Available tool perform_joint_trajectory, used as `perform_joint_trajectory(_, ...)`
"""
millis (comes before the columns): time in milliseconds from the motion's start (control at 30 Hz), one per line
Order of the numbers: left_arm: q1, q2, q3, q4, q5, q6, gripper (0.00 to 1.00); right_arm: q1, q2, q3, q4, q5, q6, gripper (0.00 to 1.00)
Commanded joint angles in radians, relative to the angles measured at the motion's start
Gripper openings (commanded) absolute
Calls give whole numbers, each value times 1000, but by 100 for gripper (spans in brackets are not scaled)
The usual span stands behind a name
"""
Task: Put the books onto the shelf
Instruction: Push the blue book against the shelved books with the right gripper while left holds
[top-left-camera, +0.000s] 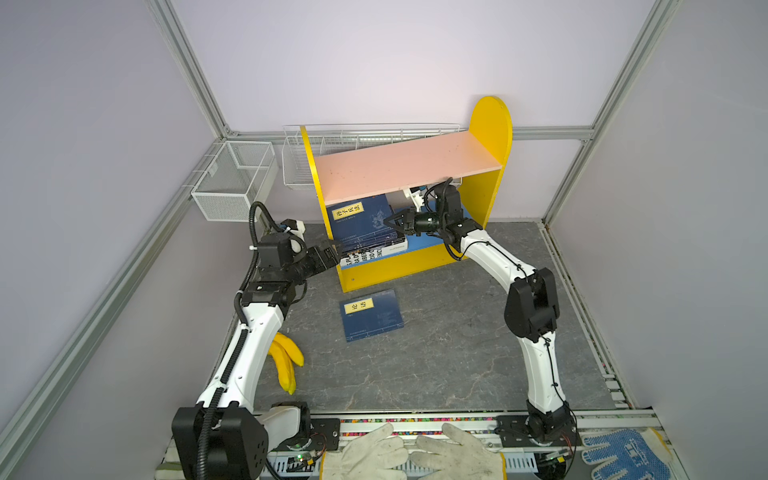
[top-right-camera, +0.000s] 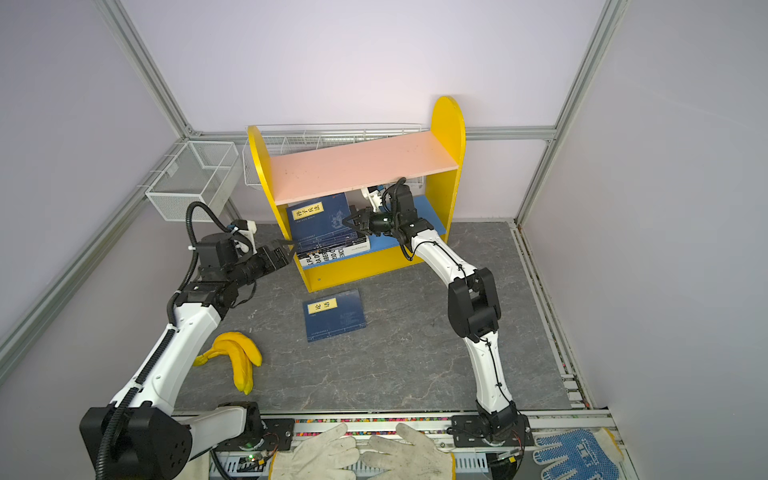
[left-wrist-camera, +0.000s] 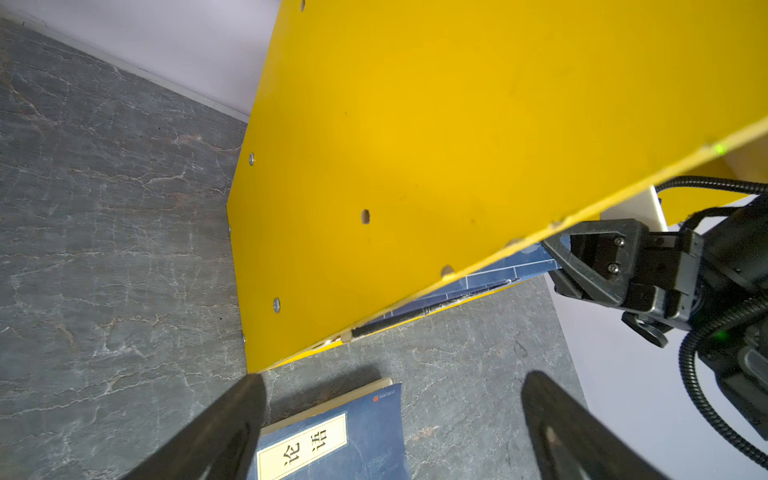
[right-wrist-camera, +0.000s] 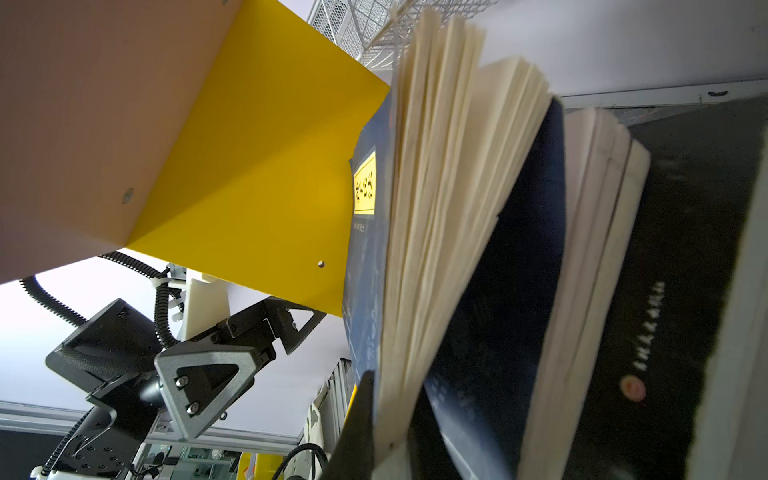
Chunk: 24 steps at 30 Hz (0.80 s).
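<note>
Top views both show white gloves (top-left-camera: 415, 451) and a blue glove (top-left-camera: 623, 457) lying by the rail (top-left-camera: 415, 422) at the bottom edge. Just above, at lower left, bananas (top-right-camera: 237, 357) lie on the grey table (top-left-camera: 457, 353) beside the left arm (top-left-camera: 253, 340). At the centre a loose book (top-left-camera: 372, 316), navy with a yellow label, lies flat on the table, just before the shelf (top-left-camera: 490, 124) and not touching it.

The left gripper (top-left-camera: 332, 251) hangs at the shelf's lower left front corner, close to the yellow side panel (left-wrist-camera: 415, 145). In the left wrist view its fingers (left-wrist-camera: 232, 424) stand wide apart, gripping nothing, with the loose book showing at the bottom of the frame between them.

Farther back, a stack (top-left-camera: 370, 245) of books lies flat on the blue lower board (top-left-camera: 419, 245), against the left side of the shelf, a thick white one with black lettering lowest. The top book (top-left-camera: 359, 216), navy with a yellow label, sits under the pink board (top-left-camera: 407, 166). The right gripper (top-left-camera: 390, 222) reaches in from the right, beneath the pink board, and is clamped on the top book's right edge. In the right wrist view a finger (right-wrist-camera: 355, 419) presses its cover at the bottom of the frame and cream pages (right-wrist-camera: 449, 166) fan upward from the grip.

Farthest, at upper left, hangs a wire basket (top-left-camera: 232, 178), and a long basket (top-left-camera: 374, 135) runs behind the shelf.
</note>
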Motion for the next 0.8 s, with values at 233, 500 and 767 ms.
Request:
perform_joint_trajectory(233, 7, 8, -6, 27, -5, -6, 97, -14, 7, 19, -36, -50, -26, 7)
perform_joint_trajectory(500, 7, 40, -2, 61, -1, -21, 96, -1, 25, 22, -32, -57, -16, 7)
perform_joint_trajectory(767, 6, 121, 17, 150, -6, -65, 96, 5, 30, 22, -38, -53, -18, 7)
